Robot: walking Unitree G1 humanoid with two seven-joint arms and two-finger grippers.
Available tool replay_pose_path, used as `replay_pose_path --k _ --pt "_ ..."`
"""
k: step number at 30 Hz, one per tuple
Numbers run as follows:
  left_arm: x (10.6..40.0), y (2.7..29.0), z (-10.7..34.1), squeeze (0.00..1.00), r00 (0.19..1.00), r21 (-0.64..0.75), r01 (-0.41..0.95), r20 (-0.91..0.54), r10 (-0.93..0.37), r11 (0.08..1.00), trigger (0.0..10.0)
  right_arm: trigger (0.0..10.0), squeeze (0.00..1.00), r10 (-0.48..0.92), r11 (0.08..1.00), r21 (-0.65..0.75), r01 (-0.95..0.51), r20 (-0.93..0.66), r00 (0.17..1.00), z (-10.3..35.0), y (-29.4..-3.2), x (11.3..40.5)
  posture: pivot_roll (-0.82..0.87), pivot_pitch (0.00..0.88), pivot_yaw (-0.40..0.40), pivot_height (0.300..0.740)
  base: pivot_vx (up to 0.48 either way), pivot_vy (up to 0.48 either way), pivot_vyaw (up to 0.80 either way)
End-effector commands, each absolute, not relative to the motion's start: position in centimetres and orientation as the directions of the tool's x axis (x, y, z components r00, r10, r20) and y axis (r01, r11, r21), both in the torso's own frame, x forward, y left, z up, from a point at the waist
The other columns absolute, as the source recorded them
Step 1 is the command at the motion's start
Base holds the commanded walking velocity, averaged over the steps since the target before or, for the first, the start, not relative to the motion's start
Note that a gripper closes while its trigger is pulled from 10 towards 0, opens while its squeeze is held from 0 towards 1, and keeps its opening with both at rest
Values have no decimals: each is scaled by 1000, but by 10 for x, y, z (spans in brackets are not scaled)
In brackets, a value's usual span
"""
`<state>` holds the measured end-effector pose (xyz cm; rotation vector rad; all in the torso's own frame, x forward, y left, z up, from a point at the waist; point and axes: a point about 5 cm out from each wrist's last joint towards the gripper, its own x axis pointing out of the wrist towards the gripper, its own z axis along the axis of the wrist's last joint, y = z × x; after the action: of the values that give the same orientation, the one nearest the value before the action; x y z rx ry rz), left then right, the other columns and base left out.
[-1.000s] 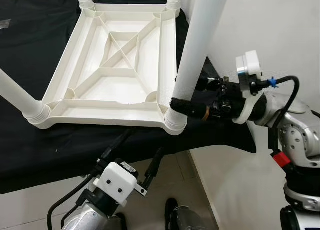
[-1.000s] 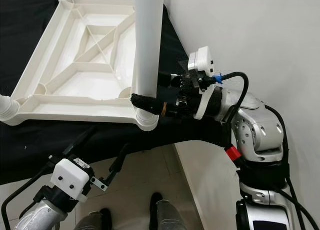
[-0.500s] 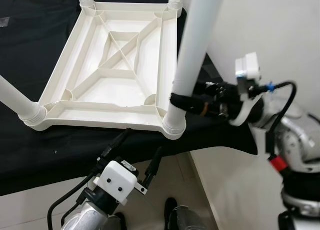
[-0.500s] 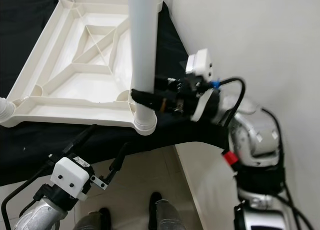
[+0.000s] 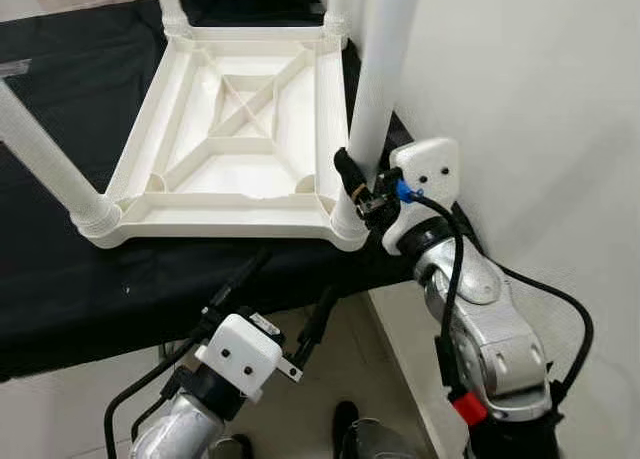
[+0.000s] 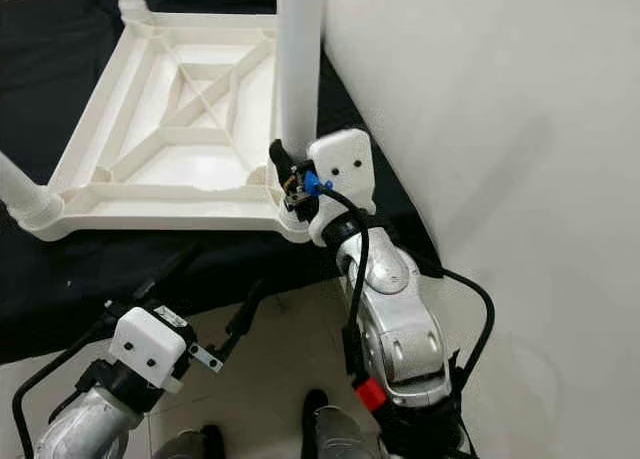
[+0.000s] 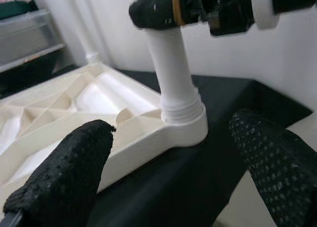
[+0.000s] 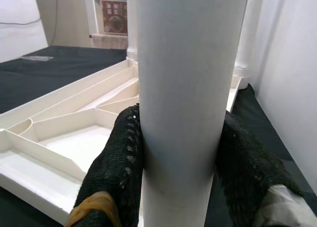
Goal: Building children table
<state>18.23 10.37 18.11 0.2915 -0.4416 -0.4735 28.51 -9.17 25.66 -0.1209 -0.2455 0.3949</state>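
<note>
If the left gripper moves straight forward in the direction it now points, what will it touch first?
Most likely the near right corner of the upturned white table, where the table leg held by the right gripper sits. The left gripper is open and aims at that socket, though the gap between them is hard to judge.

I see smooth, slightly glossy white plastic on the tabletop (image 5: 240, 129) and leg (image 8: 190, 88), matt black cloth (image 5: 60, 279) beneath, and rough, pebbled black pads (image 8: 119, 162) on my right gripper (image 5: 352, 179).

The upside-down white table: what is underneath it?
The white table lies on a black cloth that hangs over the near edge. Whatever the cloth covers is hidden. The right gripper grips the near leg.
</note>
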Motion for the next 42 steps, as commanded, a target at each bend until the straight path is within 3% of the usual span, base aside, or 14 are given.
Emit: replay_pose_path --k 1,2,5,6,7,8,12,18,19,20,28,29,35,42 --pt "182 102 177 0 803 371 382 320 -503 846 10000 275 0 420 903 -127 -411 46 907 226 -87 288 21 332 -43 740 0 0 0" --pt "181 100 176 0 803 367 384 320 -503 847 10000 10000 0 490 871 -36 -490 128 862 236 -75 283 18 317 -43 740 0 0 0" --pt "181 99 175 0 803 366 385 320 -503 848 10000 10000 0 545 835 -34 -548 184 818 244 -69 279 16 313 -41 740 0 0 0" --pt "181 99 175 0 803 365 385 320 -503 848 10000 10000 1000 561 823 -41 -567 219 798 250 -63 274 16 313 -41 740 0 0 0" --pt "181 98 175 0 803 364 385 321 -502 848 10000 10000 1000 629 756 9 -654 266 731 257 -54 267 14 308 -40 740 0 0 0" --pt "181 98 175 0 803 364 385 321 -502 848 10000 10000 1000 629 756 9 -654 266 731 257 -54 267 14 308 -40 740 0 0 0" --pt "183 98 176 0 801 362 387 323 -504 848 10000 10000 1000 827 482 -48 -875 354 437 285 -60 256 14 316 -38 740 0 0 0" --pt "182 98 176 0 802 364 387 321 -504 847 10000 10000 1000 883 436 -174 -883 271 383 290 -82 273 22 320 -38 740 0 0 0" --pt "182 98 176 0 803 364 385 321 -502 848 10000 10000 624 899 411 -193 -891 248 361 291 -88 276 24 323 -39 740 0 0 0" --pt "182 99 176 0 804 364 383 320 -500 849 10000 10000 0 914 384 -211 -899 225 338 291 -93 279 27 324 -33 740 0 0 0" --pt "181 100 177 0 807 367 379 319 -498 850 10000 10000 0 935 347 -266 -899 172 310 293 -103 291 36 330 -33 740 0 0 0" --pt "181 100 177 0 808 368 377 318 -496 850 10000 0 0 940 336 -274 -901 162 301 294 -106 294 39 331 -34 740 0 0 0" --pt "179 102 177 0 813 370 372 314 -491 852 10000 0 0 954 297 -287 -911 128 271 293 -112 298 40 337 -38 740 0 0 0" --pt "179 101 176 0 814 368 371 314 -489 853 10000 0 0 943 334 -287 -898 121 311 287 -109 297 34 338 -37 740 0 0 0"
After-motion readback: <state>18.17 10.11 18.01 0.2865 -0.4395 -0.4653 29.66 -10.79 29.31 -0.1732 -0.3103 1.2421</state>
